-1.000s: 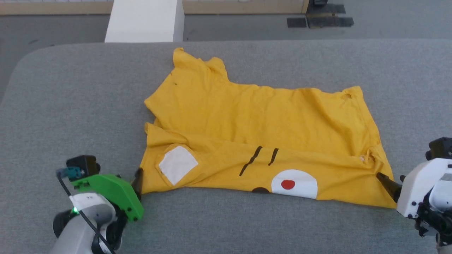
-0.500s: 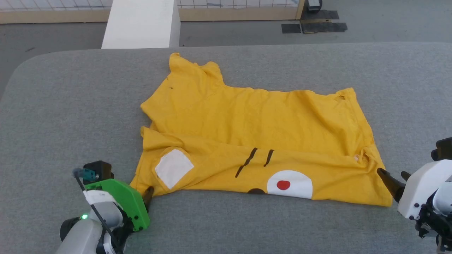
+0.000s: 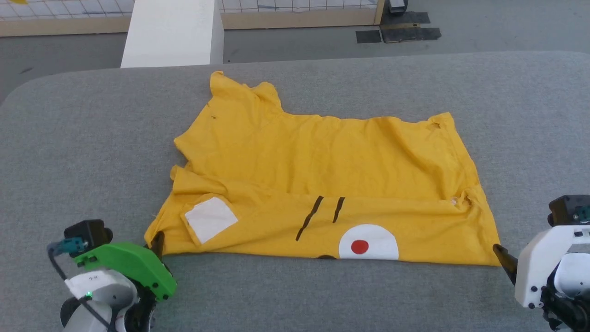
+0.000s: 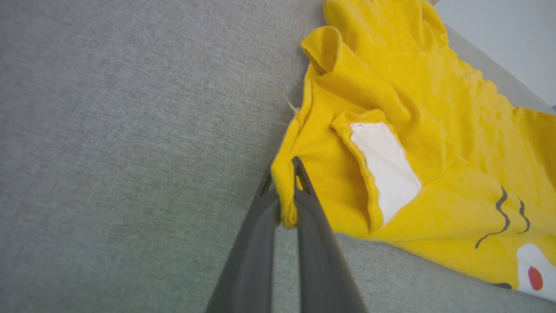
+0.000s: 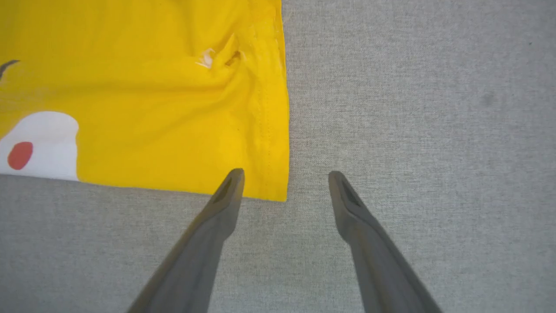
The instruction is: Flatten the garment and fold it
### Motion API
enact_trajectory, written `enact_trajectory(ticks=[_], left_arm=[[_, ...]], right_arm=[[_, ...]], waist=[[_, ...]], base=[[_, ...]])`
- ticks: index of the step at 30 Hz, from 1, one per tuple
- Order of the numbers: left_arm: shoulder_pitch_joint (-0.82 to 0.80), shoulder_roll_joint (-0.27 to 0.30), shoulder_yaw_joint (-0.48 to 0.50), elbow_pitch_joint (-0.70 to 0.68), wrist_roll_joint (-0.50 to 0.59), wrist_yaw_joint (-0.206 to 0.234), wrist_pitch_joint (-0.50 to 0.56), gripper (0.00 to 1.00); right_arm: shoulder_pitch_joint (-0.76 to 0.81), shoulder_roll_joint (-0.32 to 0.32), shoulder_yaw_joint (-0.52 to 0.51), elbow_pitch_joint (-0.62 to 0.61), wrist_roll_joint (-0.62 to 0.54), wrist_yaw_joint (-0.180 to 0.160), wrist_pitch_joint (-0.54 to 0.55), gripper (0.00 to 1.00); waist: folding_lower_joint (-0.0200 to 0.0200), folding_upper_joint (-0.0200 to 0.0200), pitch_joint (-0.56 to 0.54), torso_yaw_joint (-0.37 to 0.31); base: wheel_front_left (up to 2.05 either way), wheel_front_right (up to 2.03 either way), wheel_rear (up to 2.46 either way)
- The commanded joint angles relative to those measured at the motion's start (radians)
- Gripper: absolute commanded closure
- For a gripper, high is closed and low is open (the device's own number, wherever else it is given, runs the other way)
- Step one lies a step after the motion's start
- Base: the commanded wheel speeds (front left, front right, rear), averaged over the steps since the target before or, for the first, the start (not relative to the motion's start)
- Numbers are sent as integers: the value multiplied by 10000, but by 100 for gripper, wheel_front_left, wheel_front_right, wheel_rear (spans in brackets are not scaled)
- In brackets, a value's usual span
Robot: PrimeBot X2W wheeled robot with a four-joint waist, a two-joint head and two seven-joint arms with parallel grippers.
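I see the garment (image 3: 322,157) mid-way across the grey table (image 3: 69,152), long axis left to right, hem at my right, one sleeve pointing away; left gripper (image 4: 283,174) is pinching its near-left corner, drawn further left than before; right gripper (image 5: 285,174) is spread just off the near-right corner.

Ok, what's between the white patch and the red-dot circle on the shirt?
Two slanted black stripes, printed on the yellow garment; the head view shows them most clearly.
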Motion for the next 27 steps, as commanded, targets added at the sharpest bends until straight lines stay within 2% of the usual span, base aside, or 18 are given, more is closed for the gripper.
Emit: enact_trajectory(ticks=[1, 6, 12, 15, 16, 17, 18, 23, 27], left_arm=[[268, -13, 57, -231, -83, 108, -76, 100], [680, -32, -21, -864, -111, 301, 76, 100], [795, -62, -53, -1012, -154, 401, 144, 100], [807, -57, -38, -1018, -193, 373, 131, 100], [814, -49, -29, -1008, -203, 359, 117, 100], [818, -53, -11, -1005, -217, 349, 88, 100], [819, -48, 16, -1003, -236, 341, 68, 100], [858, -8, 243, -1222, -357, 357, -55, 100], [1263, 119, 513, -1680, -419, 643, -30, 100]], right_arm=[[-118, 134, -21, 159, -196, -15, -27, 0], [-684, 342, 61, 1029, -1099, -15, -42, 0], [-1127, 406, 396, 2173, -1584, -15, -215, 0], [-1130, 391, 659, 2680, -1478, -15, -23, 0], [-1138, 386, 738, 2819, -1366, -15, 98, 7], [-1174, 398, 762, 2860, -1241, -15, 117, 65], [-1258, 397, 754, 2836, -1082, -15, 41, 100], [-1472, 162, 462, 2351, -471, -15, -111, 100], [-1225, -167, 203, 1572, -189, -15, 76, 100]], waist=[[0, -1, 49, 77], [0, -1, 304, 266], [0, -1, 538, 462], [0, -1, 585, 517], [0, -1, 582, 528], [0, -1, 571, 533], [0, -1, 546, 532], [0, -1, 227, 555], [0, -1, -123, 550]], base=[[0, 0, 0], [0, 0, 0], [0, 0, 0], [0, 0, 0], [0, 0, 0], [0, 0, 0], [0, 0, 0], [0, 0, 0], [0, 0, 0]])
